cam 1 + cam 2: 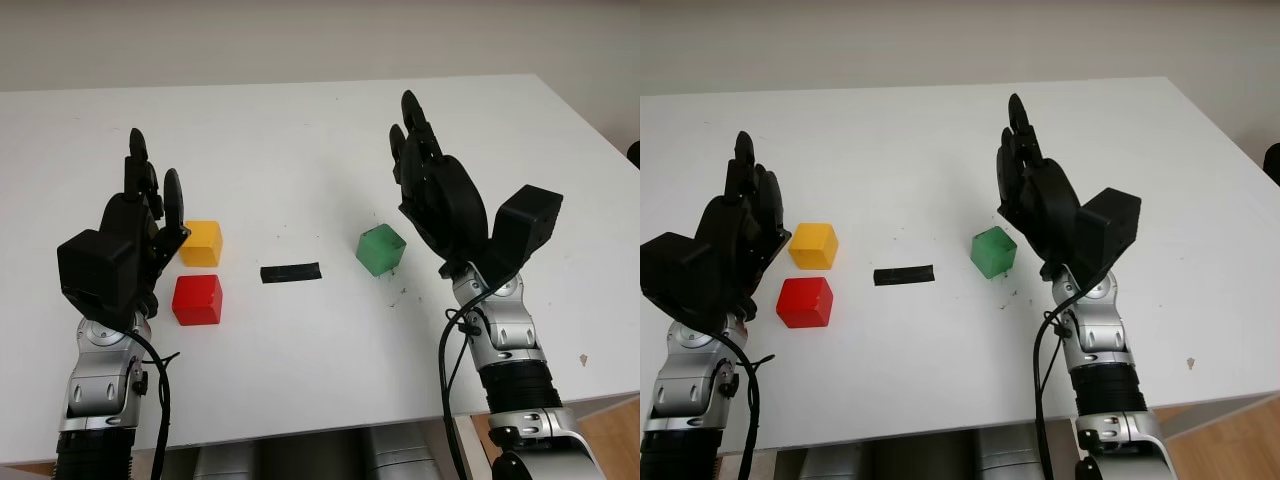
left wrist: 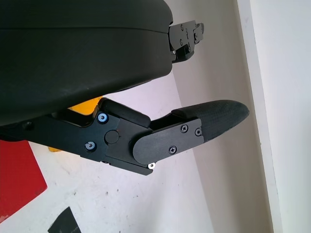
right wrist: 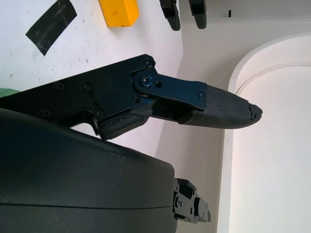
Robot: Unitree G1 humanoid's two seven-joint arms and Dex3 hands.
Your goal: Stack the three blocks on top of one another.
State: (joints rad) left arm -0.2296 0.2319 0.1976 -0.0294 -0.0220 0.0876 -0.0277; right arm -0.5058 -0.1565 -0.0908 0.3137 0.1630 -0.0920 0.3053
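A yellow block (image 1: 201, 243) lies on the white table (image 1: 300, 150) with a red block (image 1: 197, 299) just in front of it. A green block (image 1: 381, 249) lies apart to the right, turned a little. My left hand (image 1: 140, 215) is open and raised just left of the yellow and red blocks, touching neither. My right hand (image 1: 430, 175) is open, held up just right of the green block and holding nothing. The right wrist view has the yellow block (image 3: 119, 11) across the table.
A strip of black tape (image 1: 290, 272) is stuck to the table between the red and green blocks. The table's front edge (image 1: 300, 425) runs near the bottom and its right edge (image 1: 590, 130) lies beyond my right hand.
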